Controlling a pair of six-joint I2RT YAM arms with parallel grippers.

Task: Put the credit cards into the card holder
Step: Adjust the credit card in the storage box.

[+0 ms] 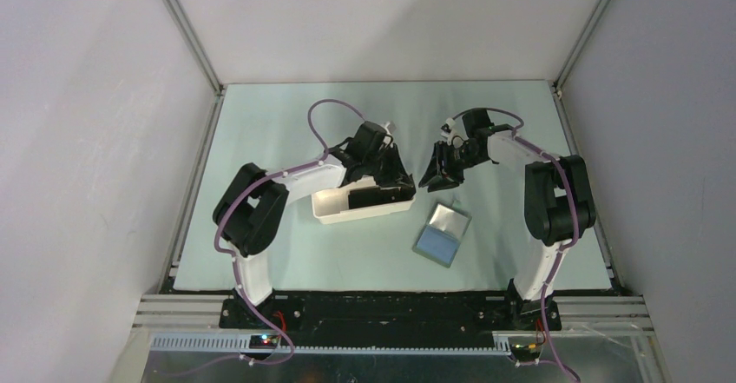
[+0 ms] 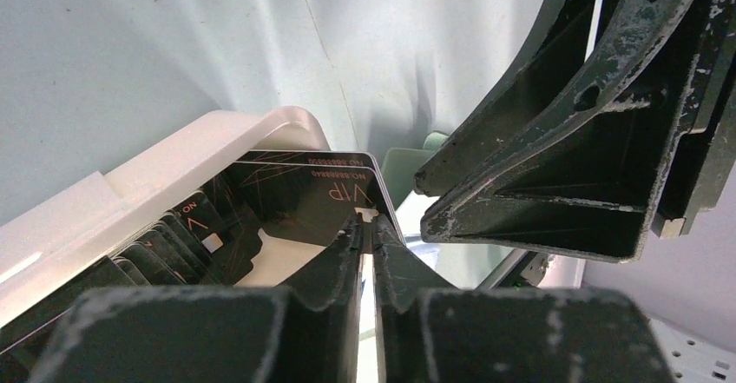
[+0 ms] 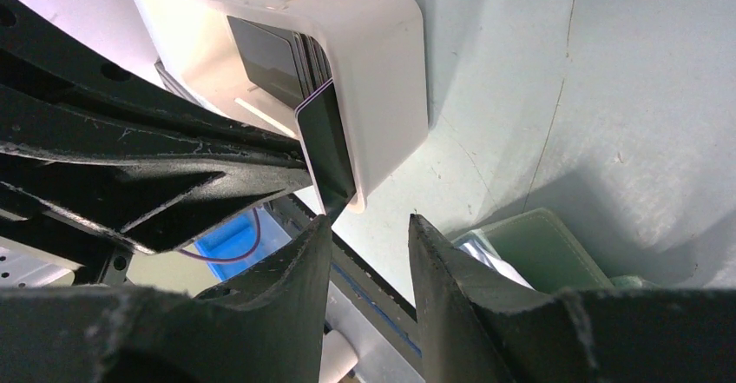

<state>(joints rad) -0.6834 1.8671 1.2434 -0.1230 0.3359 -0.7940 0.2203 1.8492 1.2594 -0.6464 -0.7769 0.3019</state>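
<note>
1. From above: the white tray (image 1: 330,213) sits mid-table, and the left gripper (image 1: 386,179) is down over its right end, among the dark credit cards (image 1: 377,197). From up here I can't tell how its jaws stand. The right gripper (image 1: 441,179) hangs just off that same end of the tray. The card holder (image 1: 443,234) lies open, blue-grey inside up, near the tray's front right corner but apart from it.
2. Left wrist view: the left gripper's fingers (image 2: 343,257) are pressed almost together, pinching the lower corner of the VIP card (image 2: 312,194). That card stands tilted at the tray's end, with more cards leaning in a row behind it inside the tray. A pale green edge of the card holder peeks out just past the tray.
3. Right wrist view: the right gripper's jaws stand apart with nothing between them. The VIP card pokes out over the tray's rounded corner, right at one fingertip (image 3: 317,235). Touching or not, I can't tell. The holder lies on the table beyond the tray.
</note>
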